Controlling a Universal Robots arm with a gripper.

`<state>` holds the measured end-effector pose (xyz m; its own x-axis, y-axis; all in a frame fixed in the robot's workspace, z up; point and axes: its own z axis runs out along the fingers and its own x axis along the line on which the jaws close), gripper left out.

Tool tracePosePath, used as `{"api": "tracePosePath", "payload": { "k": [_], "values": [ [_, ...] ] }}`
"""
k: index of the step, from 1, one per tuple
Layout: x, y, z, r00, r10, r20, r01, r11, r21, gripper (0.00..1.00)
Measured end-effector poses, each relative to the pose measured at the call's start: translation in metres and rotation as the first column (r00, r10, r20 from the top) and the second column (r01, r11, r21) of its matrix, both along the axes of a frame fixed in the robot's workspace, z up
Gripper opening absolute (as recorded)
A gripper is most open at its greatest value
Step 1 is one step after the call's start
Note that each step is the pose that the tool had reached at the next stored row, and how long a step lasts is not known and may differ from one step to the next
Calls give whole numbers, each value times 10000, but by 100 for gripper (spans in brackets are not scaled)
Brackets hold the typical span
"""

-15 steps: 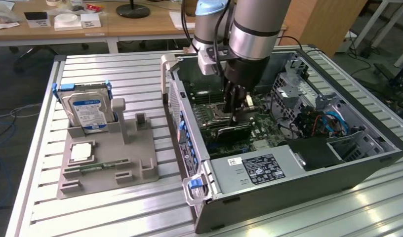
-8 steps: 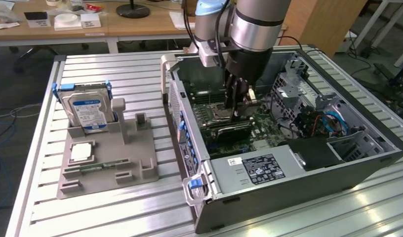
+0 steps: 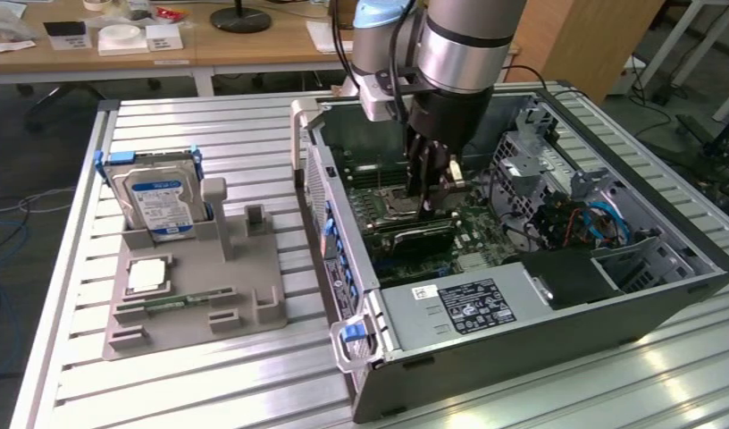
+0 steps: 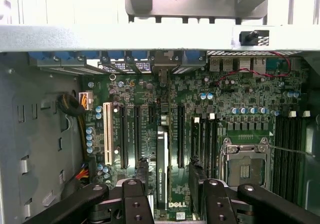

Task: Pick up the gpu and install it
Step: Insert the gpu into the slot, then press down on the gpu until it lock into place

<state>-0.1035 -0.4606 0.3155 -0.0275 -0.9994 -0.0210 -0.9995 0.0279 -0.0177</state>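
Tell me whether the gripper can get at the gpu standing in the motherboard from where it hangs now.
Probably yes. The gripper hangs open inside the open case, directly over the gpu, which stands edge-up in the motherboard. Nothing lies between them, though neighbouring slots sit close on both sides.

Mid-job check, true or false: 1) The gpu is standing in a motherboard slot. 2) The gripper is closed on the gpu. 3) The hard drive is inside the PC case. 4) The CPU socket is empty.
1) True: the gpu stands upright in a slot on the motherboard.
2) False: the gripper is open, fingers either side of the card.
3) False: the hard drive stands in the gray holder outside the PC case.
4) True: the CPU socket holds no processor.
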Motion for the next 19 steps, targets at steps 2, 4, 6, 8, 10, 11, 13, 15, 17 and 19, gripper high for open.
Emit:
{"api": "tracePosePath", "payload": {
  "k": [2,4,6,8,10,11,13,15,17,19],
  "values": [
    [0,0,0,10000,0,0,0,10000,0,45],
    [0,0,2,10000,-1,0,1,10000,0,45],
    [0,0,23,10000,0,-2,0,10000,-3,45],
    [0,0,45,10000,-1,-1,1,10000,-1,45],
    [0,0,45,10000,0,0,0,10000,0,45],
    [0,0,45,10000,0,0,0,10000,0,45],
    [0,0,45,10000,0,0,0,10000,0,45],
    [0,0,45,10000,0,0,0,10000,0,45],
    [0,0,45,10000,-1,-1,1,10000,0,45],
    [0,0,45,10000,0,0,0,10000,0,45]
  ]
}}
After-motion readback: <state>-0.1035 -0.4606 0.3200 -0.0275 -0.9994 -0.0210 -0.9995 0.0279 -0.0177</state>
